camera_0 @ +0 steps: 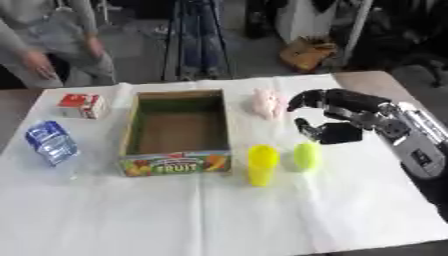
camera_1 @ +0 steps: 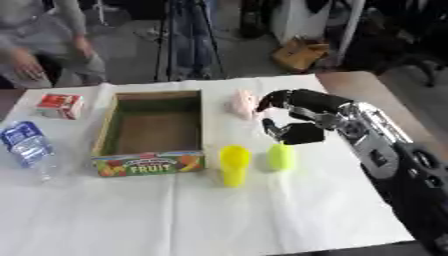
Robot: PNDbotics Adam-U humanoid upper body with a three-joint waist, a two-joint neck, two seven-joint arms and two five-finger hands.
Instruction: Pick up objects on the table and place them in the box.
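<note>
From the left: a blue water bottle (camera_0: 51,142) lying down, a small red-and-white carton (camera_0: 82,105), then the cardboard box (camera_0: 137,121), still with nothing in it. Right of the box sit a pink thing (camera_0: 266,103), a yellow cup (camera_0: 262,164) and a yellow-green object (camera_0: 306,156). The right robot hand (camera_0: 337,117) hovers just beside the pink one, fingers curled, holding nothing. Coming in crooked, it could easily knock the cup over.

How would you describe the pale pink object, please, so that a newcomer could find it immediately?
Start at the open cardboard fruit box in the middle of the white tablecloth. Just beyond its far right corner lies the pale pink object, close to the robot's right hand. Unlike the yellow cup and yellow-green object nearer the camera, it is pink.
</note>
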